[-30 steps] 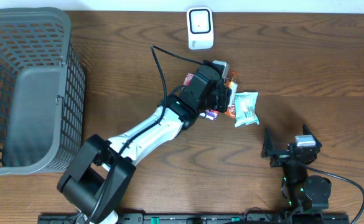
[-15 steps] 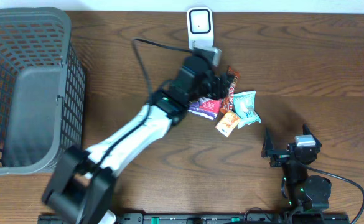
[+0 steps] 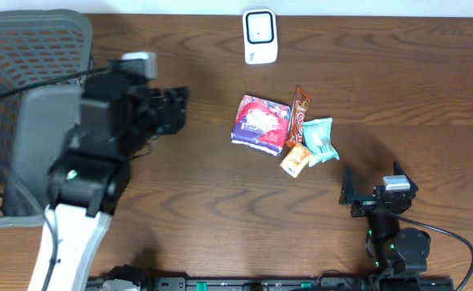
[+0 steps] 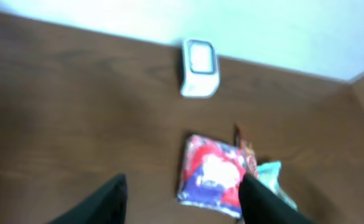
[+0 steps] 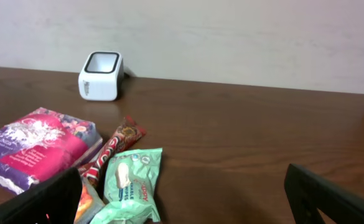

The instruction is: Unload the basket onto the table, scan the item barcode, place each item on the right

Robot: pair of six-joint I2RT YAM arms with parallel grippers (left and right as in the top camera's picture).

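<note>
Dark wood table (image 3: 398,89), grain running across, pale wall behind; grey mesh basket (image 3: 2,81) at the left edge; white scanner (image 3: 260,36) standing at the far edge, its window facing up and forward. Items for scanning, one small heap right of centre, near the scanner but apart from it: purple packet (image 3: 260,123), flat and pillow-shaped, lying face up; red bar (image 3: 300,113) just beside it; mint packet (image 3: 320,139) and orange packet (image 3: 296,160) touching at the near side. Purple packet, judged the likeliest candidate: light, soft film wrapper, crinkly and probably slippery, contents likely crushable; barcode not visible, presumably on the underside. Suggested hold: across a short edge or the crimped seam, gently, leaving both faces free to be turned toward the scanner window. Left gripper (image 3: 181,110): raised beside the basket, well apart from the heap, fingers apart, nothing between them. Right gripper (image 5: 185,202): resting near the front edge, fingers spread wide, empty, the heap ahead of it
</note>
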